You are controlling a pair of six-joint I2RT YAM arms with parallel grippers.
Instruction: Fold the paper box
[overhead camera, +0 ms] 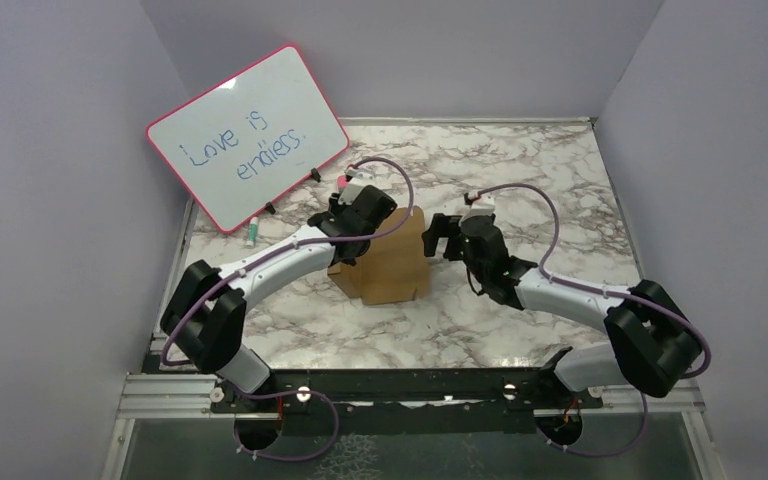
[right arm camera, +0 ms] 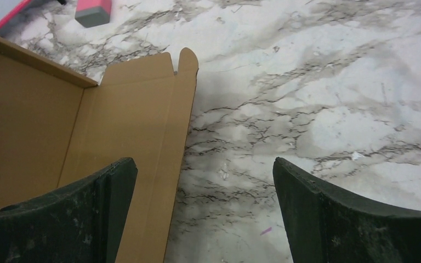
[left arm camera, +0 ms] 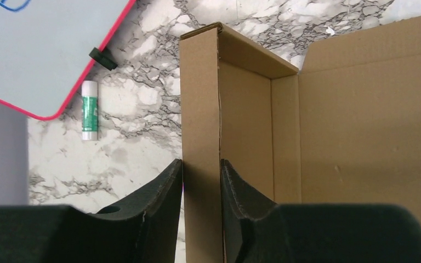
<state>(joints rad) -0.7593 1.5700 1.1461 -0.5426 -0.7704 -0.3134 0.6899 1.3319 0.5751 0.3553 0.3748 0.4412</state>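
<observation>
- One paper box [overhead camera: 392, 265], plain brown cardboard and partly raised, sits at the middle of the marble worktop [overhead camera: 530, 180].
- At the box's 11 o'clock corner, the left gripper [left arm camera: 202, 167] is clenched on an upright side wall, with one finger [left arm camera: 161, 192] pressed against each face.
- Just off the box at 2 o'clock, the right gripper [right arm camera: 203, 163] hangs released with its jaws spread wide. A notched flap's edge runs just beside its left finger, and bare marble lies between the jaws.
- Off at 10 o'clock leans a pink-rimmed whiteboard [overhead camera: 247, 135], with a green glue stick [left arm camera: 90, 109] lying near its lower edge.
</observation>
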